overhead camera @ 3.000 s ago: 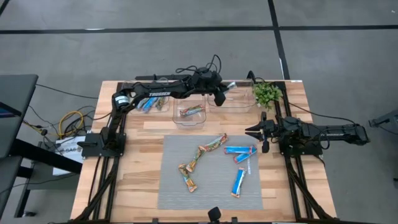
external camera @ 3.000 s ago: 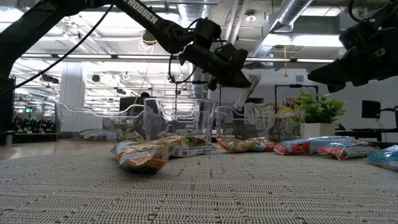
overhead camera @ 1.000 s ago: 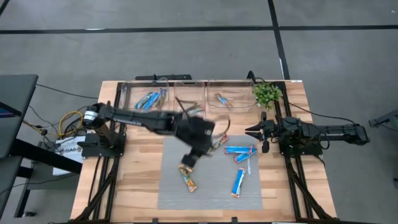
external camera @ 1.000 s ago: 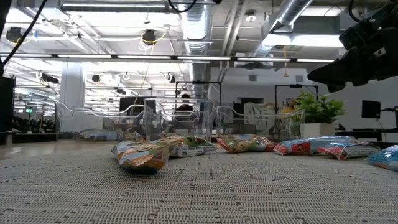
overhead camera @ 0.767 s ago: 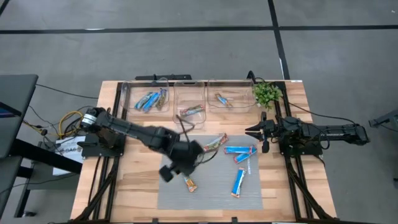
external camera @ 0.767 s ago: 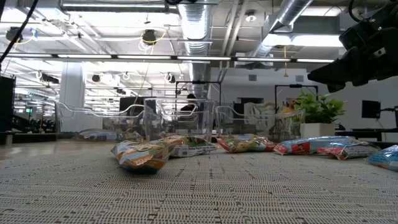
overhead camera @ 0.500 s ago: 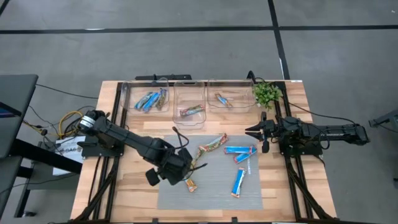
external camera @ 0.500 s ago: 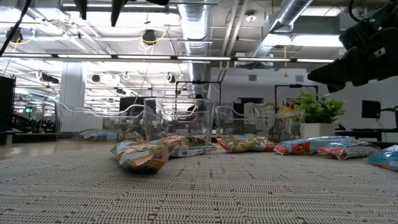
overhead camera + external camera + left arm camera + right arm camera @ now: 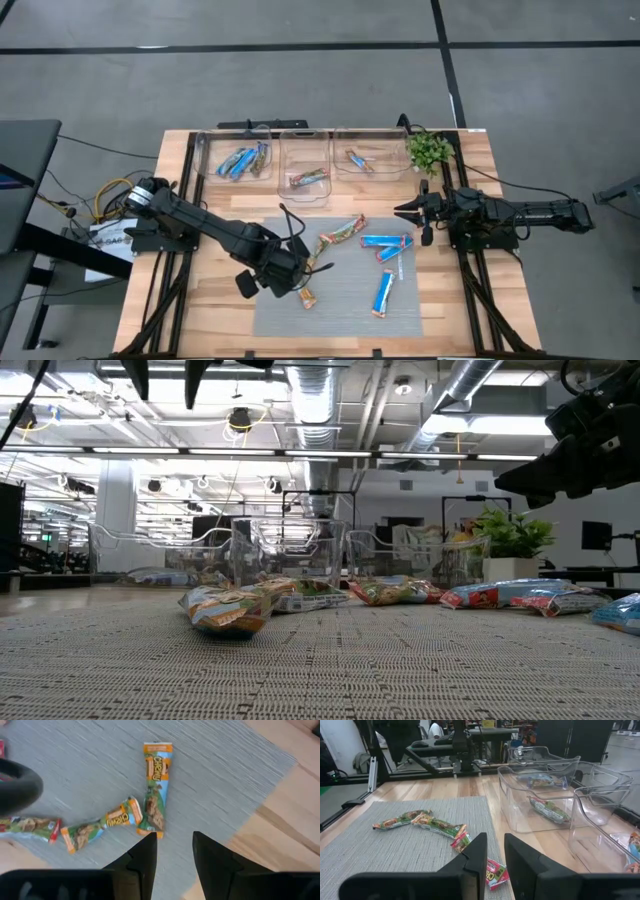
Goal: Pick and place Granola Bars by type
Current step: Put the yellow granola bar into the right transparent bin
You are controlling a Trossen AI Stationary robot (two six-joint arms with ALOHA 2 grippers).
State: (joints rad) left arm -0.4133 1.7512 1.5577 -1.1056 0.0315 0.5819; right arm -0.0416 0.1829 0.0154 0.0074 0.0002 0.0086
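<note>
On the near part of the grey mat, the left gripper hangs above the multicoloured bars, its fingers parted with nothing between them. Straight beneath it in the left wrist view lies an orange-and-green bar, and at a slant to it a second bar of the same kind, its tip touching the first one's side. That closeness is the main risk: if the fingers come down over the joint they may pinch both wrappers, or shove one aside and leave it skewed. The wrappers look slick and flat against the mat, so a shallow descent could slide off.

Further right on the mat are the blue bars, one with red ends, and another blue bar nearer the front edge. A long multicoloured bar lies toward the middle of the mat.

The right gripper waits at the right edge of the table, fingers nearly closed and empty, well apart from the work.

Along the far side stand three clear bins: the left bin holds blue bars, the middle bin a multicoloured one, the right bin an orange-ended one. A wrong drop would mix the types. A small plant sits at the far right corner.
</note>
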